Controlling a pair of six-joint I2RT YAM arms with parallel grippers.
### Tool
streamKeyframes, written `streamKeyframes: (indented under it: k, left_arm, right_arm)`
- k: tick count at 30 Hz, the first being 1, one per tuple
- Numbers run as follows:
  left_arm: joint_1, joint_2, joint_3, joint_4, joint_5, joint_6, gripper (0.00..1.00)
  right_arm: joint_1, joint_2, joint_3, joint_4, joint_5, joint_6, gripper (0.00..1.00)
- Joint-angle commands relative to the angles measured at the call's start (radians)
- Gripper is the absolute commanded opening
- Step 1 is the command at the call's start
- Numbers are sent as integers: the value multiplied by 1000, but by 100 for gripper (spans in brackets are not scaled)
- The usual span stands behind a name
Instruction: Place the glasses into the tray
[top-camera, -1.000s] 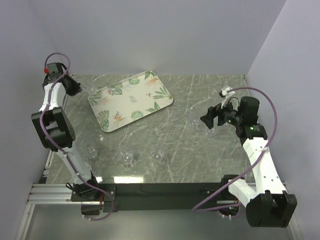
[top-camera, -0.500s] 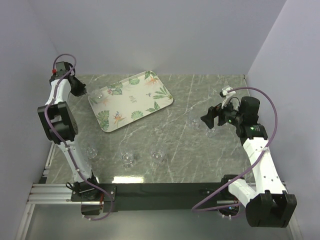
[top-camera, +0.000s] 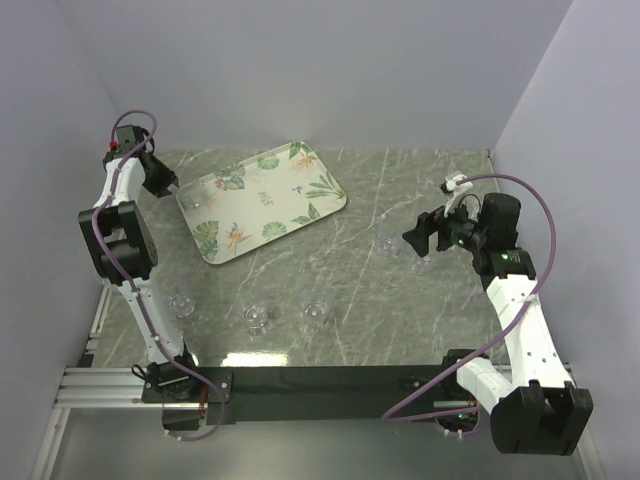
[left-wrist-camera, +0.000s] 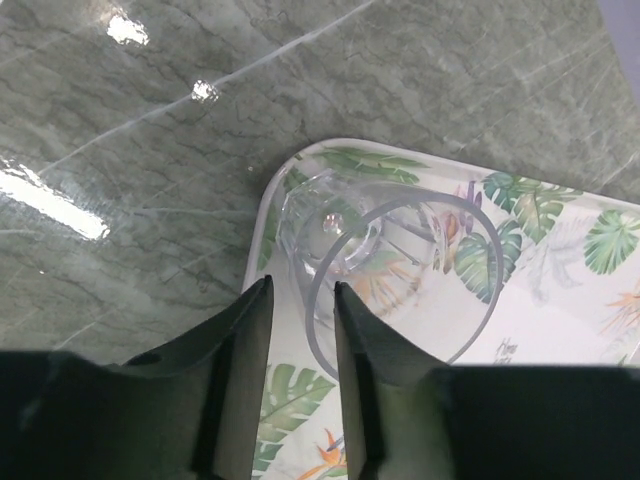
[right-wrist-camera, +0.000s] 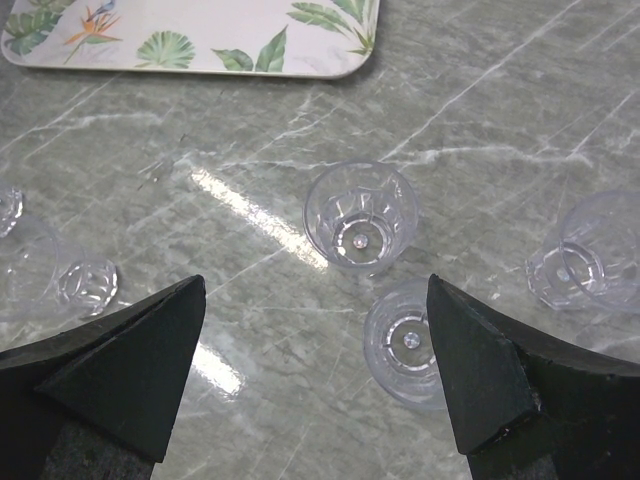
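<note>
1. While the left gripper reaches over the tray at its left corner, the right gripper hovers above loose glasses on the table.
2. Left wrist: the jaws stand narrowly parted astride the wall of the placed glass and do not seem to pinch it. The glass sits over the tray's corner, so I judge this the release step.
3. Right wrist: the jaws gape wide and hold nothing above an upright glass. The next move calls for descending squarely and closing on its rim.

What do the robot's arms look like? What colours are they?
The left arm and right arm are white tubes with chunky black joints. A thin purple cable loops along each one. The fingers are black, shaped like wedges.
</note>
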Motion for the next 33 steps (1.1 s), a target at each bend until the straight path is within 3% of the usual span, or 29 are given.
streamKeyframes:
  k: [1, 6, 10, 16, 21, 28, 33]
  left_arm:
    - [-6, -24, 45, 3, 14, 18, 39]
    - [-6, -93, 36, 8, 39, 42, 58]
    - [-5, -271, -112, 78, 28, 70, 70]
    - [-6, -565, -420, 140, -61, 56, 75]
    - [-1, -753, -599, 116, -287, 13, 81]
    - [22, -807, -686, -1, -534, -80, 84]
    - [66, -787, -726, -39, -587, -139, 84]
  right_arm:
    - [-14, -4, 9, 18, 1, -12, 97]
    - [-17, -10, 11, 18, 1, -12, 97]
    - [-18, -12, 11, 16, 1, -13, 97]
    - [-18, -1, 8, 19, -8, -10, 97]
    - [-24, 13, 5, 25, 8, -13, 97]
    - [-35, 33, -11, 39, 21, -19, 97]
    - [-66, 57, -12, 44, 16, -13, 97]
